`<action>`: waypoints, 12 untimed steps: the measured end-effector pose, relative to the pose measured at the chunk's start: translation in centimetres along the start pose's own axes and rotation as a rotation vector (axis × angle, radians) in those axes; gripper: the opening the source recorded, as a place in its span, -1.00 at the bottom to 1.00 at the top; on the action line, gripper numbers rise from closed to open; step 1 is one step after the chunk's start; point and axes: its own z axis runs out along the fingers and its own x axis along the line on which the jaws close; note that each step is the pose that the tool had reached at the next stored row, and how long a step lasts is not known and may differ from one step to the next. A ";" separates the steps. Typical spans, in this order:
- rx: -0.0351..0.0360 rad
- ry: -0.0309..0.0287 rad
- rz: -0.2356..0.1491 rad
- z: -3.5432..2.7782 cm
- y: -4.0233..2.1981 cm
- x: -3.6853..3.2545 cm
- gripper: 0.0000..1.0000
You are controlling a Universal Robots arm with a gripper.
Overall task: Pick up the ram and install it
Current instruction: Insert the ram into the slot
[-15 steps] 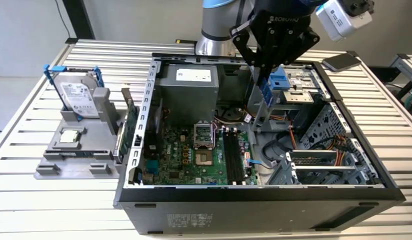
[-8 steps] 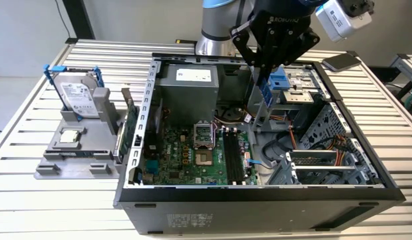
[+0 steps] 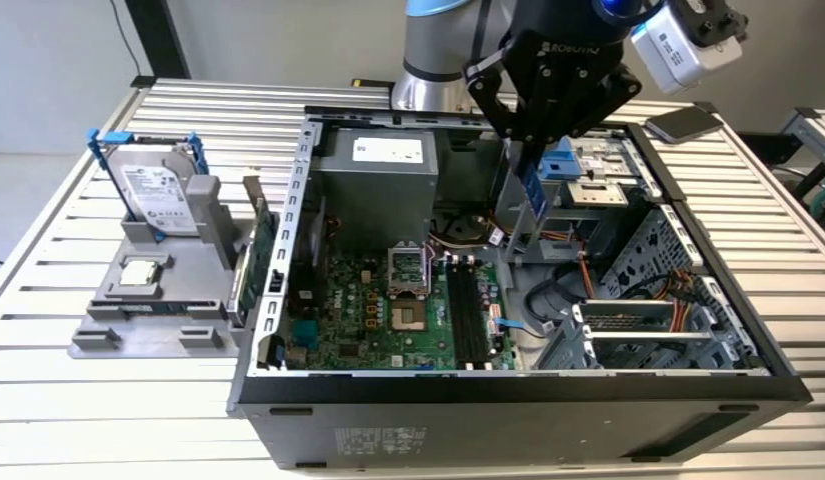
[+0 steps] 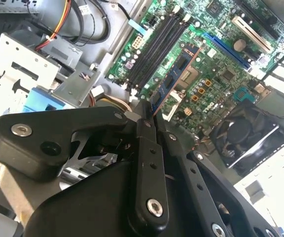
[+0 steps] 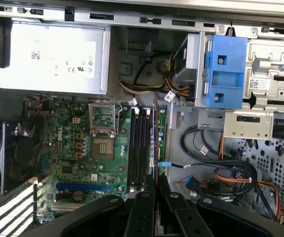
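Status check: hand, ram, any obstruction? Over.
Hand shut on the ram. Ram hangs above the memory slots, not seated. Blue-tagged cable close beside the slots.

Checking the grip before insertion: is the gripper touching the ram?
Touching: in the second wrist view the gripper pinches the ram, which sticks out from between its closed fingertips.

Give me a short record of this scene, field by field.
gripper: shut on the ram
ram: held on edge above the motherboard, near the memory slots, not seated
memory slots: black, look empty
case: open, lying on a slatted table
outside case: hard drive and green expansion card in a grey stand, exterior view's left
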 end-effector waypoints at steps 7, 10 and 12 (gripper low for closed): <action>0.0002 -0.0001 0.015 0.57 -0.01 -0.29 -1.00; 0.0004 -0.0001 0.016 0.84 -0.02 -0.41 -1.00; 0.0009 0.0000 0.017 1.01 -0.02 -0.45 -1.00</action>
